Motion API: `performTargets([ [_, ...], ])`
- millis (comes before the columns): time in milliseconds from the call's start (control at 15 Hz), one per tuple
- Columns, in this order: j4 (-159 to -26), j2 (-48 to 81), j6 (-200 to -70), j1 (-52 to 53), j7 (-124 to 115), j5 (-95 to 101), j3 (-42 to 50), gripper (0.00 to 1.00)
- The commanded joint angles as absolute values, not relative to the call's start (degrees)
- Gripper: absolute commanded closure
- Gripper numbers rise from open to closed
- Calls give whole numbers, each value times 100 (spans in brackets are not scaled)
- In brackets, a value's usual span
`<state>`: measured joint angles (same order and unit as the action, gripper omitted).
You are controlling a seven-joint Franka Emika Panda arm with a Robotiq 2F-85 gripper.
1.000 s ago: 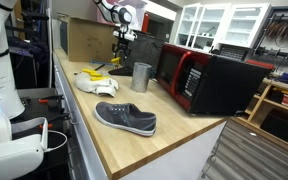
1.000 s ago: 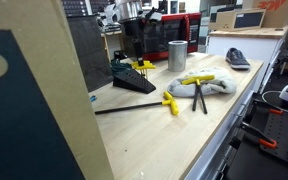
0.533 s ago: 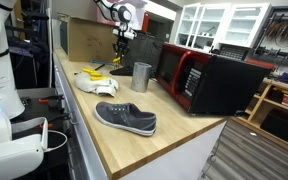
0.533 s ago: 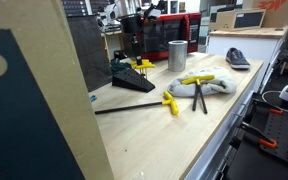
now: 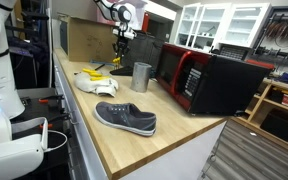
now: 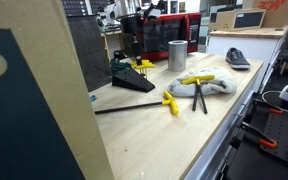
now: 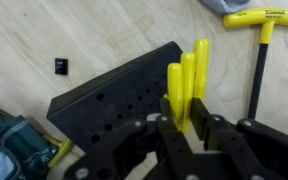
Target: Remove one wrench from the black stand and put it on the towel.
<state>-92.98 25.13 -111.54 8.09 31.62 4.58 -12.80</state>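
The black stand (image 6: 132, 82), a wedge drilled with holes, sits toward the table's far corner with the yellow-handled wrenches (image 7: 187, 80) upright in it. The gripper (image 7: 191, 130) straddles their handles, jaws narrow; whether they press I cannot tell. A smooth metal cup (image 6: 177, 53) stands a clear gap away from the stand. The crumpled towel (image 6: 206, 90) lies by the long open edge, and a grey shoe (image 5: 125, 118) further along.

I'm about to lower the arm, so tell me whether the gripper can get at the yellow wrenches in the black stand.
Probably yes: the gripper sits right over the yellow wrenches in the black stand, jaws apart, with their handles in between.
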Motion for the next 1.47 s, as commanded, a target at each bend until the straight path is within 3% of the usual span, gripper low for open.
performTargets([
  [0,-9256,2479,-11029,826,3309,527,-1278,94],
  [200,-9269,2467,-11025,820,3371,522,-1276,94],
  [267,-9269,2469,-11016,821,3370,520,-1274,53],
  [333,-9271,2470,-11016,821,3370,521,-1273,47],
  [400,-9287,2463,-11036,820,3390,534,-1273,81],
  [667,-9291,2436,-11046,817,3392,548,-1266,96],
  [867,-9276,2423,-11038,813,3388,547,-1262,94],
  [933,-9268,2418,-11030,814,3383,547,-1262,88],
  [1000,-9266,2418,-11029,813,3382,545,-1262,49],
  [1067,-9265,2414,-11031,813,3381,546,-1261,49],
  [1400,-9242,2389,-11039,812,3371,551,-1256,13],
])
